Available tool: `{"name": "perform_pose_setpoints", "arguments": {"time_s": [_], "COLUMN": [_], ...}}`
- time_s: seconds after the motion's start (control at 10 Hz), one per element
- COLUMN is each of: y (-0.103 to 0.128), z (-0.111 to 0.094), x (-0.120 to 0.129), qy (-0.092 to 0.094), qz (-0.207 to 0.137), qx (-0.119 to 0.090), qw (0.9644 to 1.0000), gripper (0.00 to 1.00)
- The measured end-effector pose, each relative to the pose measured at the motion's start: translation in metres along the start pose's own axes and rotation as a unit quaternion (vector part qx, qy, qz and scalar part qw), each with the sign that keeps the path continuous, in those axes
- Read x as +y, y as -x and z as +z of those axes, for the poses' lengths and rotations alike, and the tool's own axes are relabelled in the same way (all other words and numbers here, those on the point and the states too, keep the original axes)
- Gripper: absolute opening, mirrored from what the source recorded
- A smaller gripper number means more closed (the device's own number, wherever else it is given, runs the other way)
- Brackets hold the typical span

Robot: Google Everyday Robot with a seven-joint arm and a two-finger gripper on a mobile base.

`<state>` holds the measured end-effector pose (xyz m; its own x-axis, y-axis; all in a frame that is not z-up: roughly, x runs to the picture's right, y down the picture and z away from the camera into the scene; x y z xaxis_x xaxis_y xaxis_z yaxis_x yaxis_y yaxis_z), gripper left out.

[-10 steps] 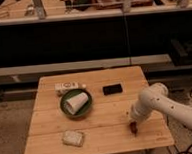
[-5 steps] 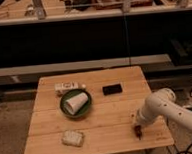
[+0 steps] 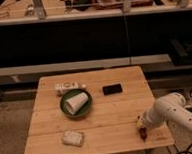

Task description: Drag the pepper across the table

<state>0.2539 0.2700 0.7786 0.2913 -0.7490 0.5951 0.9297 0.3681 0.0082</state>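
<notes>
The pepper (image 3: 143,133) is a tiny dark red-brown item lying on the light wooden plank table (image 3: 107,115), close to its front right corner. My gripper (image 3: 142,125) at the end of the white arm (image 3: 167,110) points down right over the pepper and seems to touch it. The arm reaches in from the right side of the table.
A green plate (image 3: 85,109) with a white cup (image 3: 75,102) lying in it sits left of centre. A black slab (image 3: 112,89) lies at the back middle, a white packet (image 3: 67,86) at the back left, and a pale block (image 3: 72,138) at the front left. Dark shelving stands behind.
The gripper and the pepper under it have slid to the right and a little toward the table's front edge. The arm has drawn back to the right. Nothing else moved.
</notes>
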Motion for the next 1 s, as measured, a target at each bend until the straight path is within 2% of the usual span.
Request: {"name": "perform_pose_setpoints", "arguments": {"time_s": [0.3, 1.0], "y": [0.0, 0.011], "z": [-0.011, -0.02], "x": [0.011, 0.049], "qy": [0.002, 0.005], "qz": [0.01, 0.048], "qx": [0.009, 0.015], "qw": [0.9999, 0.9987], "gripper": [0.0, 0.0]}}
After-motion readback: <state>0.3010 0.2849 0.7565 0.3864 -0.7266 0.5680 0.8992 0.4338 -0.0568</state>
